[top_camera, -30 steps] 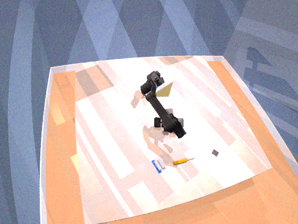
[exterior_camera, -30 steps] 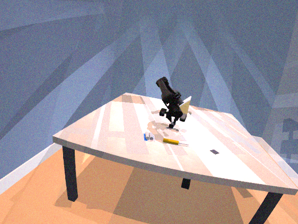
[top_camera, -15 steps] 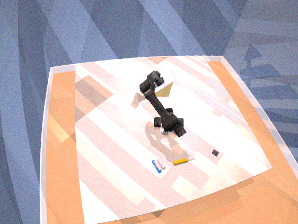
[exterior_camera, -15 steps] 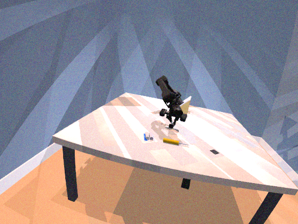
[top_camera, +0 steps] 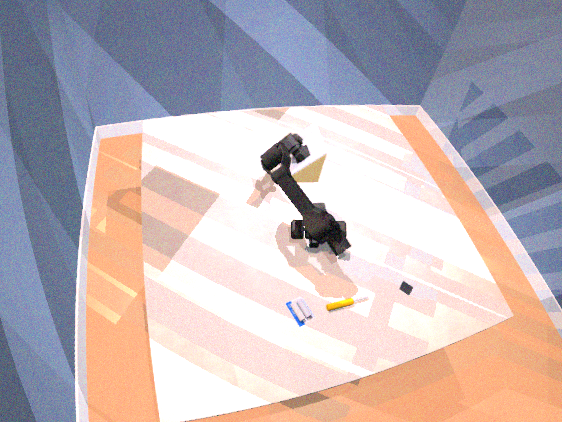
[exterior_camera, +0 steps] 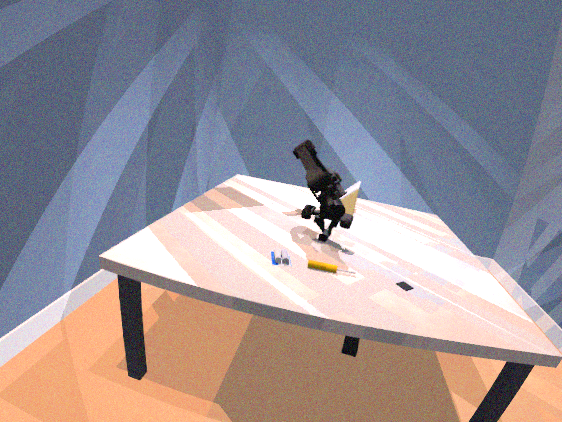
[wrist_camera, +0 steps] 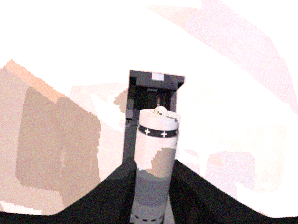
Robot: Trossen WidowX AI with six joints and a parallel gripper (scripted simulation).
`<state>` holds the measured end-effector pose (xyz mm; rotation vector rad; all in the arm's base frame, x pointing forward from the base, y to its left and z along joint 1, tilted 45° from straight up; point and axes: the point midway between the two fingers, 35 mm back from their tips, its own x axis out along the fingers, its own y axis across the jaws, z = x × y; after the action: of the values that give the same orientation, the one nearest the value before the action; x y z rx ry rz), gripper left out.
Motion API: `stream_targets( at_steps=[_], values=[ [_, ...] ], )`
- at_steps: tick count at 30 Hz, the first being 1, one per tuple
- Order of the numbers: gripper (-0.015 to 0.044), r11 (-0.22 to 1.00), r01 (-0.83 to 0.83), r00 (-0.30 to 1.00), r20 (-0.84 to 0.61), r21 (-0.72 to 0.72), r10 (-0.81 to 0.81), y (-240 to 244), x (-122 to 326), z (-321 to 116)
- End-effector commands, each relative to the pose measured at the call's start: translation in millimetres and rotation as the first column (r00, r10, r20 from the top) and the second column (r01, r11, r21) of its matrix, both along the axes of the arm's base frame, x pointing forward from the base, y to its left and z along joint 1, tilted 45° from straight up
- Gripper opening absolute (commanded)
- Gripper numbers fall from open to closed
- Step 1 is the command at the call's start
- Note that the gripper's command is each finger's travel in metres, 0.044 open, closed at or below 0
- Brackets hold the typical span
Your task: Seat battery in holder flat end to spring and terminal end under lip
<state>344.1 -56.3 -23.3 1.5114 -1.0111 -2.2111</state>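
In the wrist view the battery (wrist_camera: 156, 155), white with a dark band of plus marks and a grey lower part, is held between the fingers. Its terminal end points up the frame toward the lip end of the dark holder (wrist_camera: 141, 79). The battery lies over the holder's length, tilted slightly relative to it; its height above the holder is hard to tell. The holder's inside shows between the terminal and the lip. My gripper (wrist_camera: 152, 165) (exterior_camera: 323, 238) is shut on the battery. The flat end and the spring are hidden at the bottom of the wrist view.
A yellow-handled screwdriver (top_camera: 340, 304) (exterior_camera: 322, 266) lies on the table in front of the arm. Beside it is a blue and grey item (top_camera: 301, 310) (exterior_camera: 281, 258). A small black square (top_camera: 406, 287) (exterior_camera: 404, 286) lies to the right. A tan wedge-shaped panel (top_camera: 312, 171) (exterior_camera: 351, 200) stands behind the arm.
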Motion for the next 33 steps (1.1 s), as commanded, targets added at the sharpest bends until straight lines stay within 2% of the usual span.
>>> stream_targets(
  at_steps=[1, 33],
  values=[
    [0.0059, 1.0, -0.021, 0.999, 0.027, -0.002, 0.021, -0.8, 3.8, -2.1],
    [0.0059, 0.993, -0.115, 0.986, 0.12, -0.019, 0.117, -2.5, 0.1, -5.4]
  ],
)
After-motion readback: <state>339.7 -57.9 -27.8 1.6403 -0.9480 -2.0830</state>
